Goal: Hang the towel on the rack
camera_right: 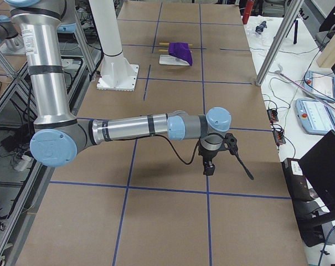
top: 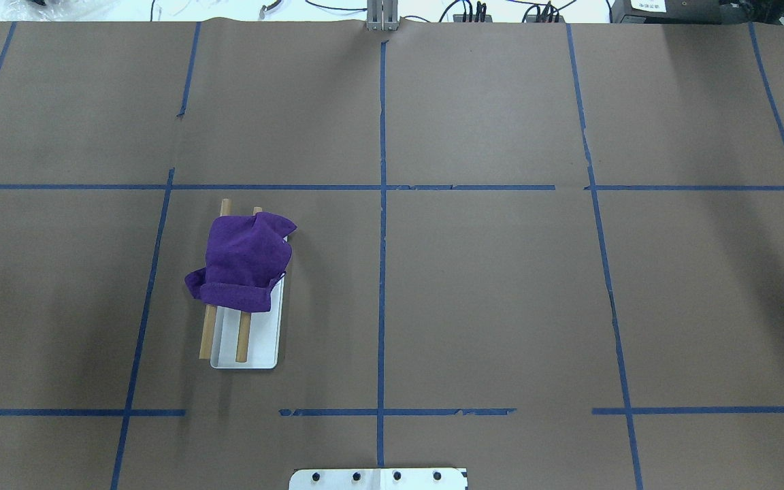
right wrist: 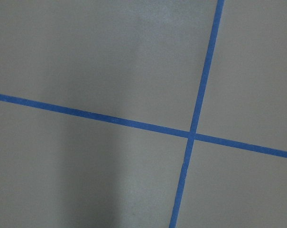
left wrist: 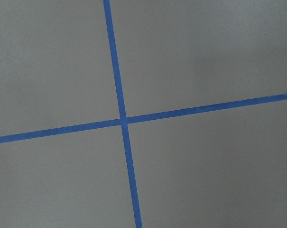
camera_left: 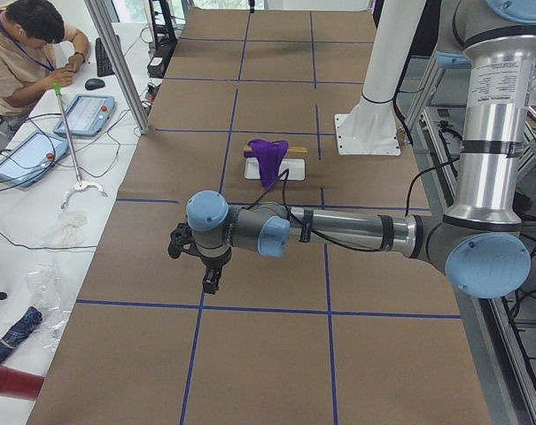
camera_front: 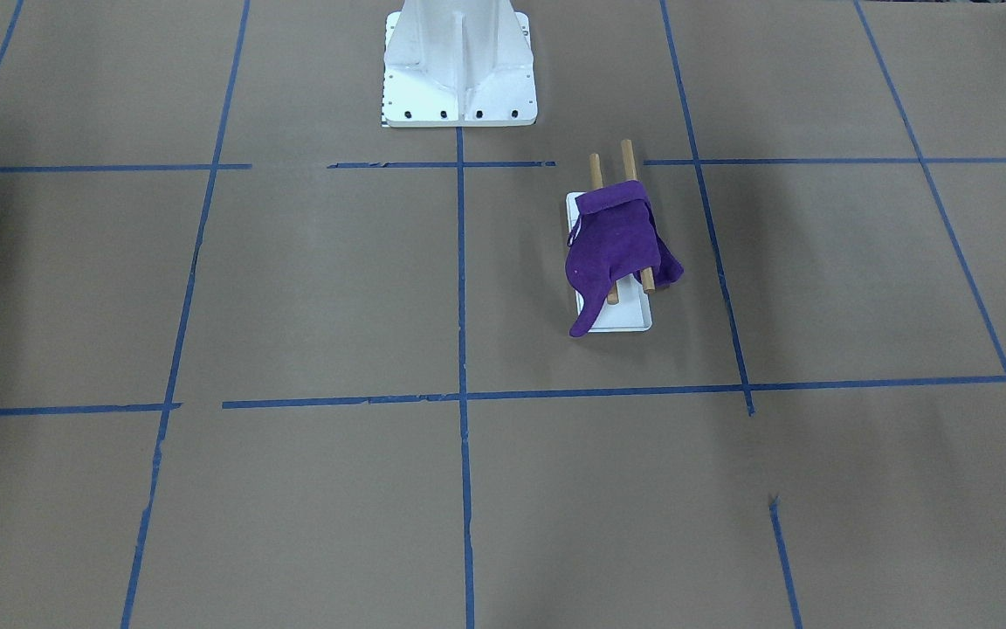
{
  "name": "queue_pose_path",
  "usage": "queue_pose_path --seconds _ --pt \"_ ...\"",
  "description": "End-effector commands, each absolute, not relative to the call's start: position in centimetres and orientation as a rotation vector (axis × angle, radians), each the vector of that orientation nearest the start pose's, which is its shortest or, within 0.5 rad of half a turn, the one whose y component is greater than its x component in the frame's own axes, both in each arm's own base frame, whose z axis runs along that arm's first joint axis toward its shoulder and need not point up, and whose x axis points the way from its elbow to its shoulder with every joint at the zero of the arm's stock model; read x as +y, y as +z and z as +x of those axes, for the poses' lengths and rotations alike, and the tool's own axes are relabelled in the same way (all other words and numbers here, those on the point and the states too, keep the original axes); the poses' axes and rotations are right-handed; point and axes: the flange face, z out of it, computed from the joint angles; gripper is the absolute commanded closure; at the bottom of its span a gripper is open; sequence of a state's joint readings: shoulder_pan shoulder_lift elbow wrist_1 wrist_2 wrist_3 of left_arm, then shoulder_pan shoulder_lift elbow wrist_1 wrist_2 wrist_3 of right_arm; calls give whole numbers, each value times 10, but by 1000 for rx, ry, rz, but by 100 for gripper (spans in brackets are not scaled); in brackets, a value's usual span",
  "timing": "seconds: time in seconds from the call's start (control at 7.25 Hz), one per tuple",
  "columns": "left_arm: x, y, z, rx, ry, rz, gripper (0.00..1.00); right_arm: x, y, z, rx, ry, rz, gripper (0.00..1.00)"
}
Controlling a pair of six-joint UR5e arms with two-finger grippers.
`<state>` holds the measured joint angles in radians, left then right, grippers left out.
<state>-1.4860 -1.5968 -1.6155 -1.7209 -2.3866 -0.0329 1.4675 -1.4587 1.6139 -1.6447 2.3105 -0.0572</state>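
Towel (camera_front: 615, 249) lay draped across both rods (top: 243, 340) of the rack (camera_front: 630, 316), right of centre in the front-facing view. One tail drooped onto the white base, and the rod ends stuck out on both sides. A white pedestal (camera_front: 459, 61) stood at top centre, well apart from the rack. Brown paper (camera_front: 311, 288) crossed by blue tape lines (camera_front: 461, 262) surrounded the rack. The left gripper (camera_left: 211, 282) and right gripper (camera_right: 208, 166) pointed down over the paper, far from the rack. Whether either was released or clenched, I could not tell.
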Motion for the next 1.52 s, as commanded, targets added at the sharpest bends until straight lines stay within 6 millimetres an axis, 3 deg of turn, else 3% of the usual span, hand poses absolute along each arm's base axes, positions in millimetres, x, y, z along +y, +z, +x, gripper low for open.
queue_pose_path --seconds 0.0,0.55,0.69,0.97,1.38 --pt "-523 600 -17 816 155 197 0 -540 593 8 -745 -185 54 0" --pt "-522 597 -17 813 159 202 0 -546 593 -2 -752 -222 108 0" --pt "-521 585 -17 814 170 225 0 -543 600 -2 -751 -217 95 0" --pt "-521 585 -15 815 174 227 0 -546 607 -19 -751 -241 72 0" --pt "-523 590 -1 818 194 209 0 -549 627 -24 -755 -239 40 0"
